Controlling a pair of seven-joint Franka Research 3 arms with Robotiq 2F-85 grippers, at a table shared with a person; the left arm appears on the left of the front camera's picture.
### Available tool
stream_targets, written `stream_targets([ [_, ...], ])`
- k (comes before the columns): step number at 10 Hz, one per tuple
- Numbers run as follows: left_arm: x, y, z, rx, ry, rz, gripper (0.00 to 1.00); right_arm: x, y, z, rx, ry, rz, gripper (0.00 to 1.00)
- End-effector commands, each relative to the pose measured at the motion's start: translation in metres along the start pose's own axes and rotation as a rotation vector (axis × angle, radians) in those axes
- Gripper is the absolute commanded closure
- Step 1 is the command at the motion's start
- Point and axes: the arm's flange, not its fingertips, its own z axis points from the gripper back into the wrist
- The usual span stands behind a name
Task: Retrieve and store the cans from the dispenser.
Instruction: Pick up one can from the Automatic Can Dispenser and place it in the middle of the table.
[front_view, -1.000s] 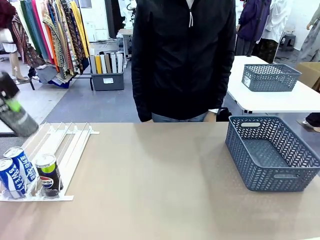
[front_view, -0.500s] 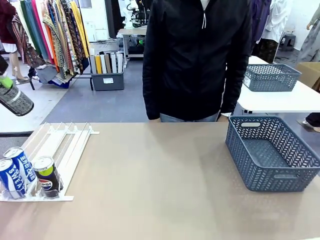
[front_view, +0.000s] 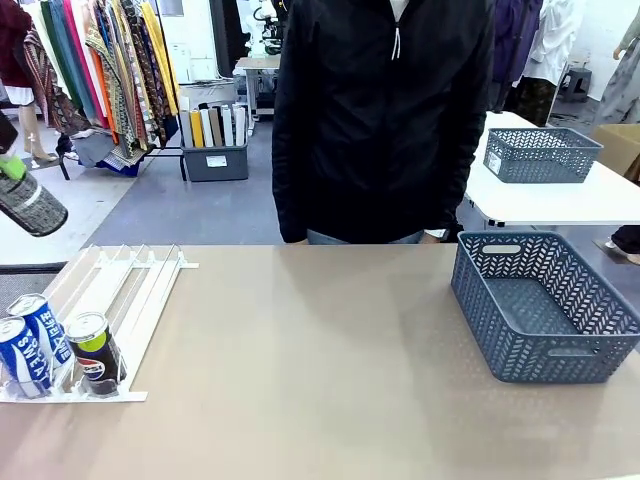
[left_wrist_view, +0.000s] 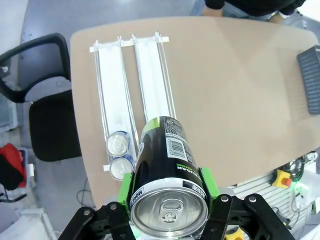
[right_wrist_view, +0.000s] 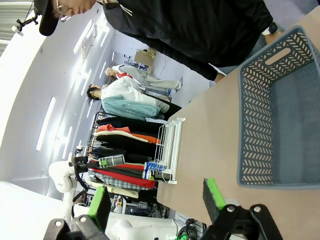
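Fingers on the left (left_wrist_view: 206, 184) clamp a glossy black cylindrical can (left_wrist_view: 167, 165); right fingers (right_wrist_view: 212, 194) stand wide apart.

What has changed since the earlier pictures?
The left gripper, shut on a slim black drink can with a green band, rose slightly, away from the sloped white lane dispenser. The person in the black jacket shifted sideways. The three cans in the dispenser and the grey-blue plastic lattice basket stayed put.
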Motion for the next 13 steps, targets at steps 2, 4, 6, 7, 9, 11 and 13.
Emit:
stream_targets([
  [2,0.04,-0.103,-0.022,0.062,0.034,-0.163,1.0,0.005,0.002,-0.001,0.025,-0.019,0.029,0.0],
  [4,0.063,-0.2,-0.06,0.07,0.075,-0.326,1.0,0.005,0.002,-0.001,0.025,-0.019,0.029,0.0],
  [6,0.06,-0.277,-0.115,0.055,0.101,-0.399,1.0,0.005,0.002,-0.001,0.025,-0.019,0.029,0.0],
  [7,0.048,-0.315,-0.15,0.108,0.093,-0.42,1.0,0.005,0.002,-0.001,0.025,-0.019,0.029,0.0],
  [9,0.029,-0.35,-0.21,0.12,0.086,-0.487,1.0,0.005,0.002,-0.001,0.025,-0.019,0.029,0.0],
  [11,0.014,-0.362,-0.257,0.054,0.165,-0.57,1.0,0.005,0.002,-0.001,0.025,-0.019,0.029,0.0],
  [13,-0.005,-0.374,-0.29,0.0,0.208,-0.708,1.0,0.005,0.002,-0.001,0.025,-0.019,0.029,0.0],
])
